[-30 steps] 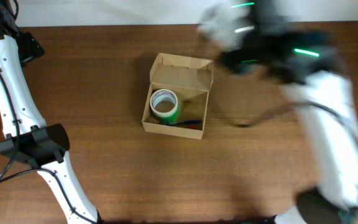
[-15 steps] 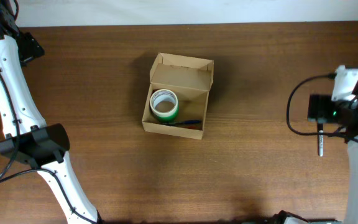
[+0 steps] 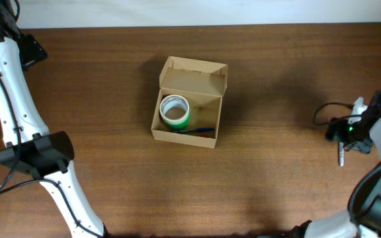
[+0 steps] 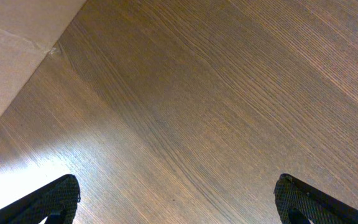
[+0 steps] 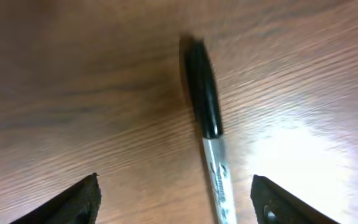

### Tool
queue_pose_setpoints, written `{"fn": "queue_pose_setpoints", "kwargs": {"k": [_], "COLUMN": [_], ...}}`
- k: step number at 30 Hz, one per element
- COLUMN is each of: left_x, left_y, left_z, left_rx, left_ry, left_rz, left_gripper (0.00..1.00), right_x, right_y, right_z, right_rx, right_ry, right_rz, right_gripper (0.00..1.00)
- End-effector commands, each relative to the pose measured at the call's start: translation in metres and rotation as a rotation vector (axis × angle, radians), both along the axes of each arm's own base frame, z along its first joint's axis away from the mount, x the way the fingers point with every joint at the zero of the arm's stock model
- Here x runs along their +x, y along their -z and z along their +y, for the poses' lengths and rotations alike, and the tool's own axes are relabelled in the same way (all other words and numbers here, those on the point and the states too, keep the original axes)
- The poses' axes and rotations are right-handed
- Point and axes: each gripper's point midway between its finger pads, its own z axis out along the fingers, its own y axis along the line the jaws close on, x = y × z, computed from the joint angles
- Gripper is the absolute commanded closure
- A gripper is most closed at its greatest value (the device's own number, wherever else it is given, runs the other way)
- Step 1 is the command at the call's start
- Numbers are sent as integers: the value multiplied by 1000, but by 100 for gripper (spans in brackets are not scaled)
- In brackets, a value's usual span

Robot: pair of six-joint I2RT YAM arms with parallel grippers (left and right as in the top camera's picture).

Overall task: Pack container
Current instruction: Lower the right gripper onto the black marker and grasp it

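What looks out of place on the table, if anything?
The black-capped grey marker pen lies loose on the brown wooden table, far from the open tan cardboard box, not packed inside it.

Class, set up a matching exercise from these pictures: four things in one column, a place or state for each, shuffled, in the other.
1 tape roll
2 marker
3 cardboard box
4 left gripper

A lid flap open
B lying on the table
C inside the box
D open, holding nothing

Pairs: 1-C, 2-B, 3-A, 4-D
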Motion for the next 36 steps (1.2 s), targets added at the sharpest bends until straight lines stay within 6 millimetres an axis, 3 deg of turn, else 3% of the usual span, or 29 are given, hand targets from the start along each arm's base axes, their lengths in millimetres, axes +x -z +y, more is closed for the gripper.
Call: {"fn": "queue_pose_setpoints", "kwargs": {"k": [1, 16, 22, 29, 32, 36], "left_x": [-6, -6, -6, -6, -6, -6], "left_y": [-13, -13, -13, -13, -13, -13], "left_z": [1, 1, 1, 1, 1, 1], "left_rx": [5, 5, 5, 5, 5, 5], "left_ry": [-14, -14, -15, -14, -15, -14], "left_rz": [-30, -30, -30, -30, -30, -30], "left_gripper": [0, 0, 0, 0, 0, 0], "right_x": [2, 3, -4, -13, -15, -15], "right_y": [7, 13, 27, 40, 41, 41], "right_z": [-5, -22, -17, -13, -16, -16], "right_rx": [-4, -99, -71, -45, -60, -61], "right_ry": [5, -57, -81, -112, -109, -109], "right_rz": [17, 43, 93, 147, 160, 160], "right_gripper": [24, 25, 33, 52, 68, 74]}}
